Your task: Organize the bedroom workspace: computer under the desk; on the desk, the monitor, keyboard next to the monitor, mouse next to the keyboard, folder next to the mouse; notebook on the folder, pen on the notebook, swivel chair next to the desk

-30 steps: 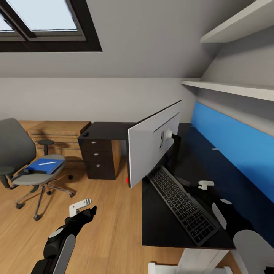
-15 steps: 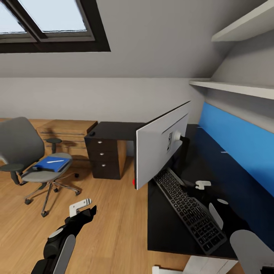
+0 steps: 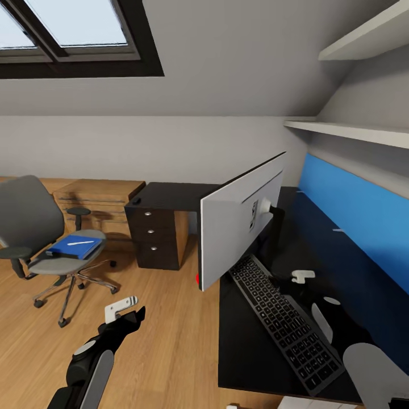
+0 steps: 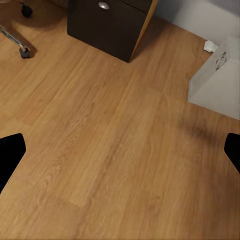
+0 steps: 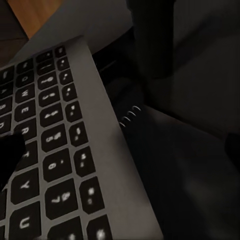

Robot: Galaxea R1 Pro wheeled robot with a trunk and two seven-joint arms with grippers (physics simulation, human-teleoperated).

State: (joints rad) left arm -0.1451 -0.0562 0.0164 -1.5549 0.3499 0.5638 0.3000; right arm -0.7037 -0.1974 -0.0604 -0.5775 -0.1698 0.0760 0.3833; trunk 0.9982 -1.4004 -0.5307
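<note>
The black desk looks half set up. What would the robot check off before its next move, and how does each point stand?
1. Flat white-backed monitor on the black desk: ok.
2. Grey keyboard with dark keys beside the monitor: ok.
3. Blue folder on the desk: not ok, it lies on the grey swivel chair.
4. White pen stacked on the desk: not ok, it rests on the folder.
5. Mouse beside the keyboard: cannot tell.
6. Left gripper free: ok, open over the wooden floor.

Open wood floor [image 3: 165, 335] leads to the swivel chair [image 3: 54, 250] — drawer cabinet [image 3: 156, 233] behind.
</note>
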